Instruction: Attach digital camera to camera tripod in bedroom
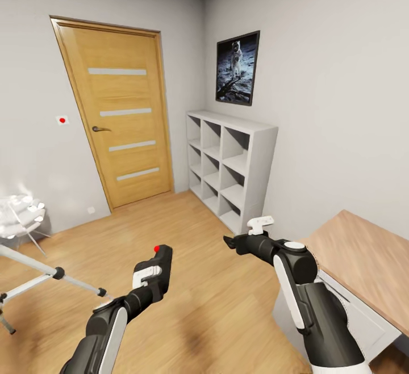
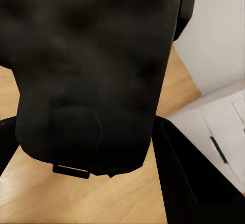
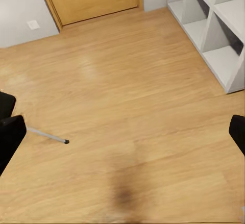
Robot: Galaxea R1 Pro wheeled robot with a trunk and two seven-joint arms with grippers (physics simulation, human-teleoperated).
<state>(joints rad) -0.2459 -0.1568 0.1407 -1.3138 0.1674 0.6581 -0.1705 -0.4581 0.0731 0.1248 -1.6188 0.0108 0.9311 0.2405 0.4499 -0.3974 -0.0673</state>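
Jaws: left gripper (image 1: 161, 260) pinches the digital camera (image 1: 162, 264), black body upright with the red dot on top; right gripper (image 3: 122, 132) is spread wide, its black fingers (image 3: 10, 132) at opposite sides of the right wrist view, nothing between them.
Bedroom: white walls, light plank floor (image 1: 193, 260) running to the oak door (image 1: 122, 118).
Shelves: white cube shelves (image 1: 230, 167) stand against the right wall, under a framed astronaut picture (image 1: 237, 67).
Desk: wood-topped desk (image 1: 363, 260) at the room's right edge, beside the right arm.
Tripod: camera tripod (image 1: 45, 277) stands at the floor's left edge, silver legs with black joints, well apart from the held camera.
Close-up: left wrist view shows the camera body (image 2: 92, 76) between dark fingers (image 2: 189, 178).
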